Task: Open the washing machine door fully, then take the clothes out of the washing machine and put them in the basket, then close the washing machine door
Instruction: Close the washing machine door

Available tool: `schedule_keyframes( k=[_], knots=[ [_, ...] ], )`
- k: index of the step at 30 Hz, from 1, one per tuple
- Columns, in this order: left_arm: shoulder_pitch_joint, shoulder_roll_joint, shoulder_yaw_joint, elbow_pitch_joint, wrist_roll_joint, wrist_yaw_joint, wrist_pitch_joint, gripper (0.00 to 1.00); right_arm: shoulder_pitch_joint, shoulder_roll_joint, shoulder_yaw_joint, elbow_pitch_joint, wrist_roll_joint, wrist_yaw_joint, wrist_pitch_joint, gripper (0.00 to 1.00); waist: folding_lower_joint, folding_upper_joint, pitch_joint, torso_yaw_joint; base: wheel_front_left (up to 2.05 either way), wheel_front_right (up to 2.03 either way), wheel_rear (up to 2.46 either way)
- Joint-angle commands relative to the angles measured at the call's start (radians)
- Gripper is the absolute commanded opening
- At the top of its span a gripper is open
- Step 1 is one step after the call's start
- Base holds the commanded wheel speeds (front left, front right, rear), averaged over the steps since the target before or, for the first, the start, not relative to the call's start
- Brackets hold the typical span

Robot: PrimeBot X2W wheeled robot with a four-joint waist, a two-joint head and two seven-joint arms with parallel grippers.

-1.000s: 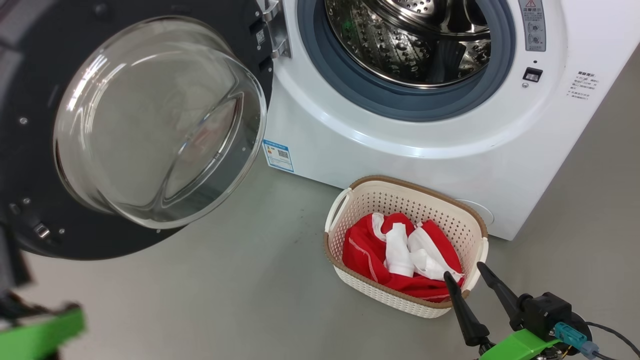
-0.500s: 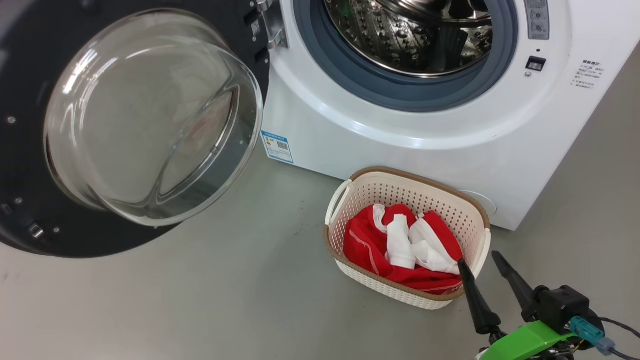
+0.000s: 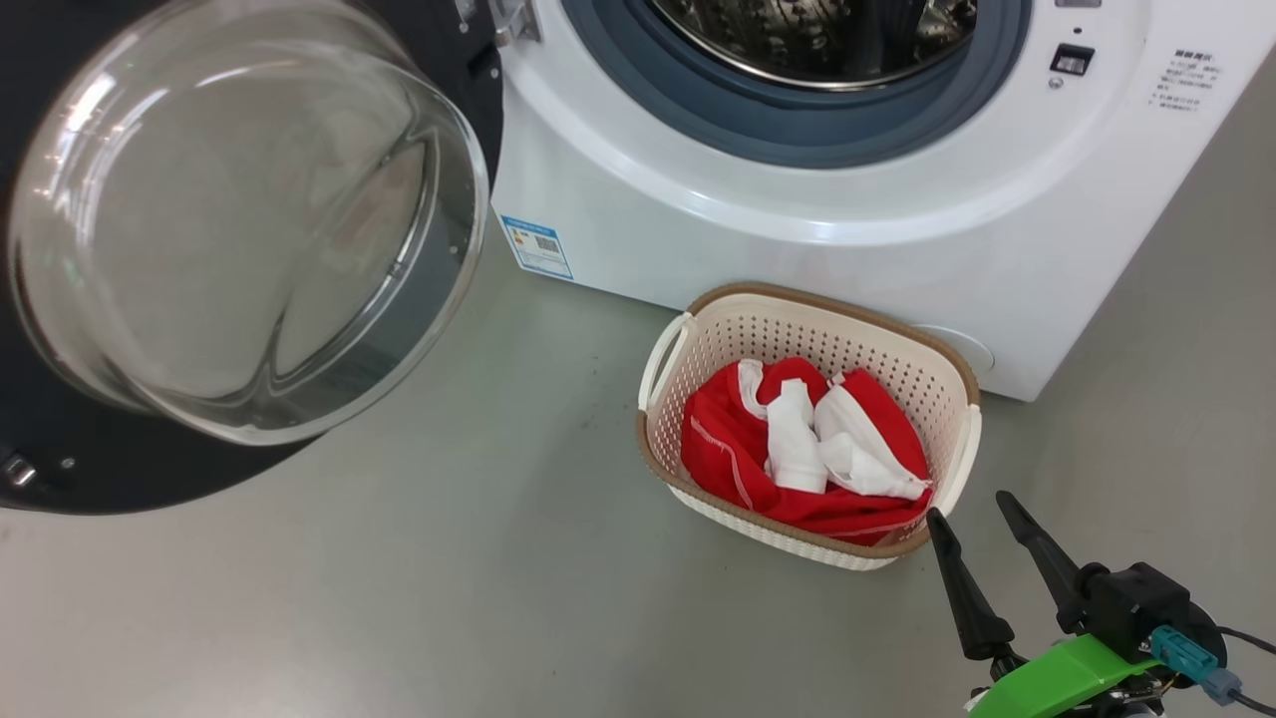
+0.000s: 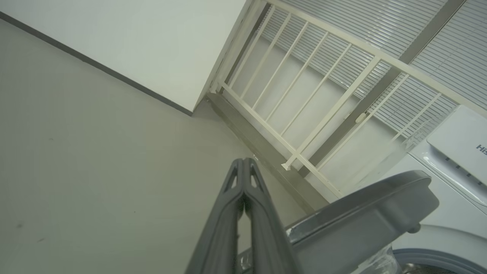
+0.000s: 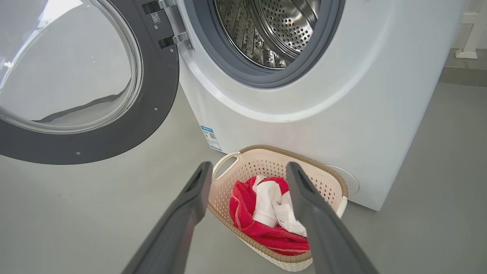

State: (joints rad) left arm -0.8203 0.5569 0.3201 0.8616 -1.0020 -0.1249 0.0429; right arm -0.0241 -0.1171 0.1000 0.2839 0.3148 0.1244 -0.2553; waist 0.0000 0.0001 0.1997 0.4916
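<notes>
The white washing machine stands ahead with its steel drum showing. Its door hangs wide open at the left, black ring around a clear glass bowl. The red and white clothes lie bunched in the cream basket on the floor before the machine. My right gripper is open and empty, just this side of the basket's near right corner. In the left wrist view my left gripper is shut on nothing, beside the door's grey edge.
Grey floor spreads to the left of the basket and under the open door. A blue sticker sits low on the machine's front. The left wrist view looks up at a white railing and a pale wall.
The head view has tipped downward, so machine, door and basket sit higher in the picture. The green left arm at the lower left a second ago has left the head view. The right gripper stays open.
</notes>
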Motion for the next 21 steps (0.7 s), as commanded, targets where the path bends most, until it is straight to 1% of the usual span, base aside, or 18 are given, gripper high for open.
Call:
schedule_keyframes(
  k=[1,5,10,14,21],
  knots=[
    [-0.012,0.091,0.001,-0.004,-0.031,-0.006,0.053,0.00,-0.032,-0.007,0.021,-0.029,-0.008,0.006,-0.006,1.00,0.0000,-0.0001,0.015,-0.009,0.00,0.00,0.00],
    [0.006,0.117,-0.027,0.007,-0.112,-0.006,0.161,0.00,-0.036,-0.010,0.027,-0.029,-0.011,0.006,-0.006,1.00,0.0000,-0.0001,0.025,-0.016,0.00,0.00,0.00],
    [0.038,0.145,-0.065,0.021,-0.177,-0.006,0.298,0.00,-0.043,-0.004,0.028,-0.030,-0.013,0.006,-0.006,1.00,0.0000,-0.0001,0.030,-0.024,0.00,0.00,0.00],
    [0.054,0.158,-0.088,0.022,-0.206,-0.006,0.354,0.00,-0.043,0.002,0.032,-0.029,-0.012,0.006,-0.006,1.00,0.0000,-0.0001,0.025,-0.030,0.00,0.00,0.00],
    [0.090,0.153,-0.135,-0.034,-0.266,-0.006,0.443,0.00,-0.038,0.001,0.030,-0.031,-0.013,0.006,-0.006,1.00,0.0000,-0.0001,0.007,-0.035,0.00,0.00,0.00]
  ],
)
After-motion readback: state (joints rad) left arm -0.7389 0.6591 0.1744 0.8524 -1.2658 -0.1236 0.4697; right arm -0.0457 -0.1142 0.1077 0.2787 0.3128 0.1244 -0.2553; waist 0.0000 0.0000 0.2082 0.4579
